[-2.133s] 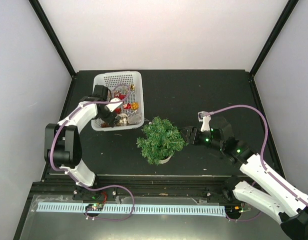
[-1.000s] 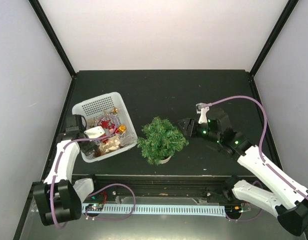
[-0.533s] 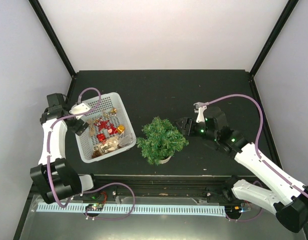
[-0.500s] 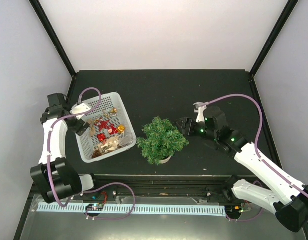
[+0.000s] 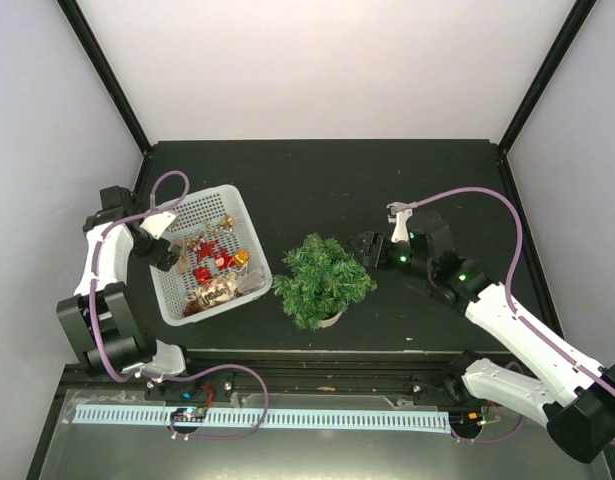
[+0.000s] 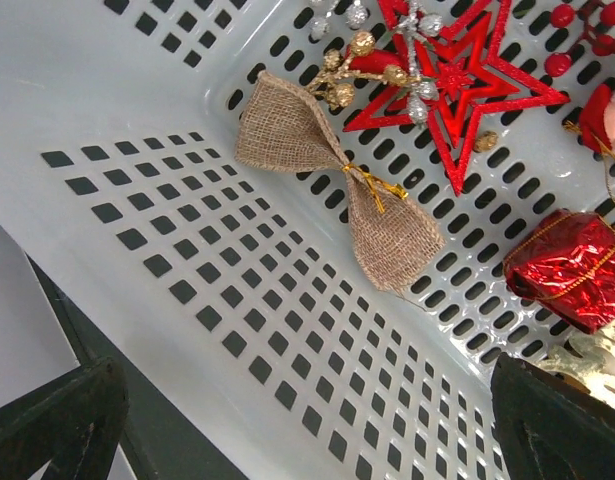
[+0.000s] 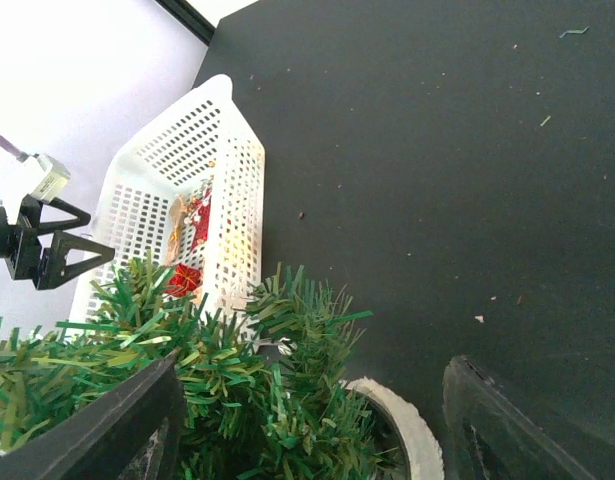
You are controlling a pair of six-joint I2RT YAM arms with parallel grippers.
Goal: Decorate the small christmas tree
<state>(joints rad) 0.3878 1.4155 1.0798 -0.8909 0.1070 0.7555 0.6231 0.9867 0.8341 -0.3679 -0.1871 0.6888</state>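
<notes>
Right fingers (image 7: 117, 430) stand spread wide, the small christmas tree (image 7: 227, 390) just ahead of them.

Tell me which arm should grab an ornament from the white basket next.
Left, probably: the left gripper hangs open over the white perforated plastic basket, near a brown burlap bow, while the right gripper is open beside the bushy green tree.
</notes>
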